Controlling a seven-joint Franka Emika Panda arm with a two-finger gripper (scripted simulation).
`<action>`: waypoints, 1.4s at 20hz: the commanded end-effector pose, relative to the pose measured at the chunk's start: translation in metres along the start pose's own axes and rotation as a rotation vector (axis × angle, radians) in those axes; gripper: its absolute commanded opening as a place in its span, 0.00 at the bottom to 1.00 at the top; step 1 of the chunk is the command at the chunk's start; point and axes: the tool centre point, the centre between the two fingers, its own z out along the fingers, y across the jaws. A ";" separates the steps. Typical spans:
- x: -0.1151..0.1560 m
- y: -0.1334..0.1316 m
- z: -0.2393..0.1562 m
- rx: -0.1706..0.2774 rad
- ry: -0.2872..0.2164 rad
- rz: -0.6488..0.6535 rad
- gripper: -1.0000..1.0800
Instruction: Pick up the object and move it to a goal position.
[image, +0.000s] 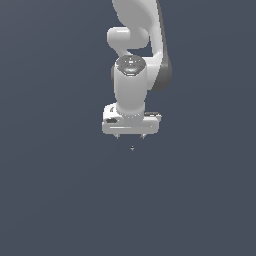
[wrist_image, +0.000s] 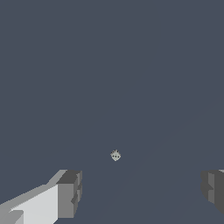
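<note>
Exterior view: a white Franka arm (image: 134, 60) reaches down out of the top of the picture against a plain dark slate-blue ground, its wrist vertical and the white body of the gripper (image: 130, 137) set crosswise beneath it. Two short thin fingertips (image: 117, 136) project downward from that body, well apart from one another, so the claw stands released and holds nothing. The object (image: 132, 148), a tiny pale-grey speck too small to show detail, lies just below the fingertips and between their lines, apart from both. Wrist view: the same object (wrist_image: 115, 155) appears as a small pale, roughly faceted grain on the uniform dark surface, lying between the two grey finger pads (wrist_image: 70, 194), which sit far apart at the picture's edges; neither pad touches it. No container appears in either view.
</note>
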 end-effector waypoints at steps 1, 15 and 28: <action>0.000 0.000 0.000 0.000 0.000 0.000 0.96; -0.009 0.008 0.011 0.003 -0.014 0.029 0.96; -0.014 0.006 0.032 -0.004 -0.015 -0.091 0.96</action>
